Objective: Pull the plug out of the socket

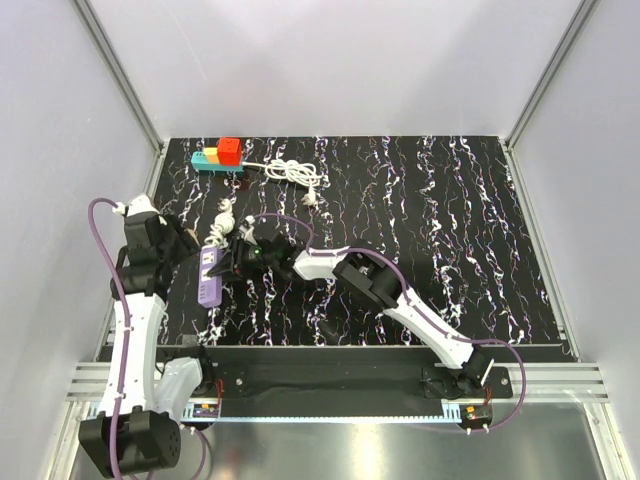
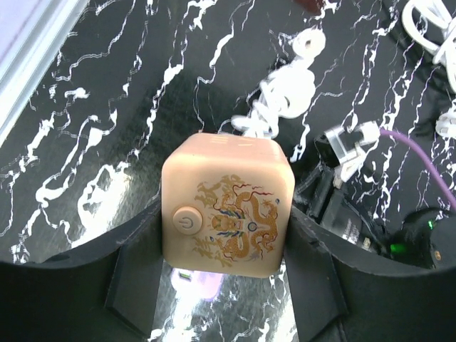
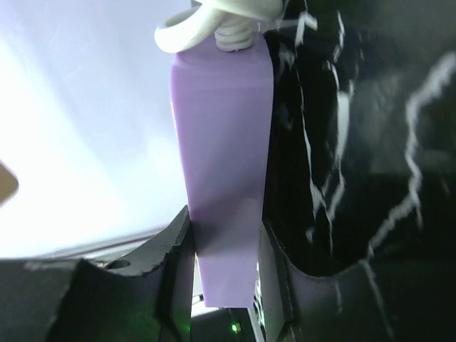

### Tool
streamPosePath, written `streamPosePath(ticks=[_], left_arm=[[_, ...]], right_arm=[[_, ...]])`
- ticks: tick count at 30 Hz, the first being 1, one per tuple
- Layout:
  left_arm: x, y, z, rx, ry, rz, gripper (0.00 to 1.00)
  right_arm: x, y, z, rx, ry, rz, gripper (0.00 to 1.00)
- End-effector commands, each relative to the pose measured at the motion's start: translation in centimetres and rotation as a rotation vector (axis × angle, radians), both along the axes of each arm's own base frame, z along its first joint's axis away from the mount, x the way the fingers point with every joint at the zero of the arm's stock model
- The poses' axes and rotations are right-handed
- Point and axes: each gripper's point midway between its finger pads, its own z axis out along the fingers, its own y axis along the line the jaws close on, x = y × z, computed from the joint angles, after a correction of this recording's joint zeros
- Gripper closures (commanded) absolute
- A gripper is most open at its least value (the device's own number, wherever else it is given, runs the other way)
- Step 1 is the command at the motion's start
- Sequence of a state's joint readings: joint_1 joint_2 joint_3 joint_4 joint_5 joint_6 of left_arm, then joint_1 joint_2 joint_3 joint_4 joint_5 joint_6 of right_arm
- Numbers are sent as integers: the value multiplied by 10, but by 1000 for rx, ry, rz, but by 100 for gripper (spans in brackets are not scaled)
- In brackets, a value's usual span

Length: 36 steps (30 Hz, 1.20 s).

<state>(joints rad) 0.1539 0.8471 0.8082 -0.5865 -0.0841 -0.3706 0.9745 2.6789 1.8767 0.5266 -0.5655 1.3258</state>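
Observation:
The teal-blue socket strip [image 1: 207,159] lies at the back left with a red cube plug [image 1: 229,150] and an orange one on it. Its white cord [image 1: 290,172] is bundled beside it, and neither gripper is near it. My left gripper [image 2: 224,239] is shut on a beige cube plug [image 2: 228,206] printed with a gold dragon and a power button. A purple power strip [image 1: 209,277] shows as a blur right under that cube; I cannot tell whether they are joined. My right gripper [image 3: 224,242] is shut on the purple strip [image 3: 224,142] around its middle.
The purple strip's spiral white cord [image 1: 222,215] runs toward the back and shows in the left wrist view [image 2: 281,100]. The enclosure's left wall and metal frame [image 1: 150,190] stand close to the left arm. A purple cable [image 1: 300,225] loops from the right arm.

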Motion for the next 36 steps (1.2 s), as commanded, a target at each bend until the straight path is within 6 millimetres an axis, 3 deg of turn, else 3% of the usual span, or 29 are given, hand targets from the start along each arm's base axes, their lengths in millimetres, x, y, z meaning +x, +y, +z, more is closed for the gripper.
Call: streamPosePath(ticks=[1,4,5,6,10,11,12,16,17,20,21,22,23,28,32,34,35,36], left_arm=[[4,-1,37,-9,-84,15,100],[2,-6,44,-23,-101,-10,100],[2,-7,45,-22,-103,-14,100],[1,-7,44,-21,-99,-17,100],[1,-8,39,-19,-84,-28,100],[1,-8,40,-20,-87,-26,100],[0,-8,39,-19,-86,-27,100],[-1,-8,37,-17,-84,-28,100],[-2,-8,37,-18,-85,-27,100],[-2,-8,34,-22,-79,-24,100],[-1,-9,32,-24,-76,-30,100],[-1,-10,31,-24,-69,-37,99],[0,-10,28,-27,-57,-44,98],[1,-15,30,-36,-61,-69,98],[1,-27,35,-74,-82,-121,98],[1,-34,37,-102,-88,-150,98],[2,-38,36,-115,-85,-165,98],[3,-41,37,-131,-87,-178,98]], right_arm=[[10,-12,-72,-257,153,-111,100],[4,-11,-72,-251,153,-50,100],[5,-3,-59,-224,129,-18,100],[-4,-8,-73,-264,119,46,100],[-15,-2,-71,-249,82,172,95],[-12,3,-58,-230,62,192,94],[-20,-2,-72,-252,83,233,93],[-18,3,-63,-214,77,275,86],[-21,0,-70,-225,93,286,82],[-28,2,-60,-177,98,347,71],[-31,2,-56,-166,82,365,58],[-32,-3,-62,-185,89,362,52],[-29,-3,-48,-172,41,366,47],[-11,-23,-25,-192,-31,336,19],[6,-47,7,-208,-104,306,7],[14,-64,5,-249,-115,269,2],[27,-72,28,-235,-161,243,0],[32,-79,32,-246,-174,224,0]])
